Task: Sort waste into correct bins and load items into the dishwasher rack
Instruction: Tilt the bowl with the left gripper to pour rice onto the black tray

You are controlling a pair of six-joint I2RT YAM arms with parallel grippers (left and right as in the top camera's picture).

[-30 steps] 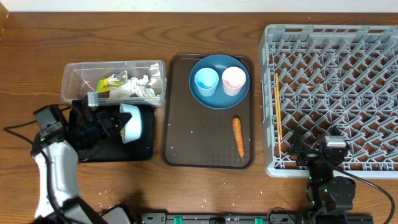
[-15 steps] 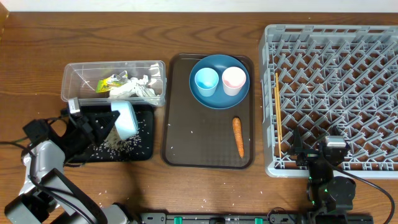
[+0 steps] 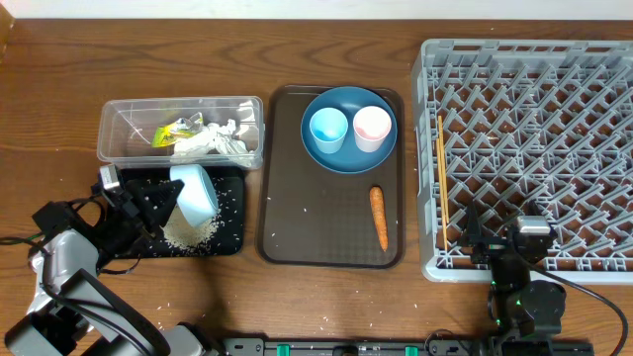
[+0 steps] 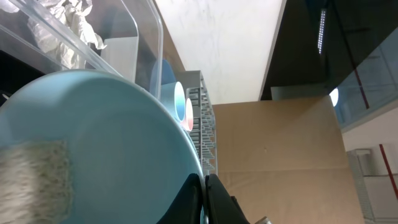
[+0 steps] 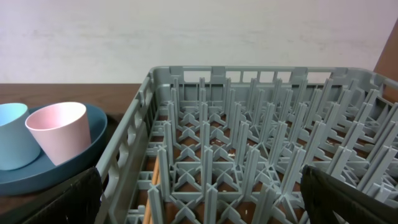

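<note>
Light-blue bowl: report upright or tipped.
Tipped: the left gripper holds the light-blue bowl on its side over the black tray, rice heaped beneath.

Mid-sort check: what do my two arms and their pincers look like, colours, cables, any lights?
The left arm has rounded white link shells with black joints. The left pincer is black, and thin black cables loop beside it. The right arm is black, with a small green light and a black cable curving away. The right pincer has flat matte-black fingers. No markings are legible.
</note>
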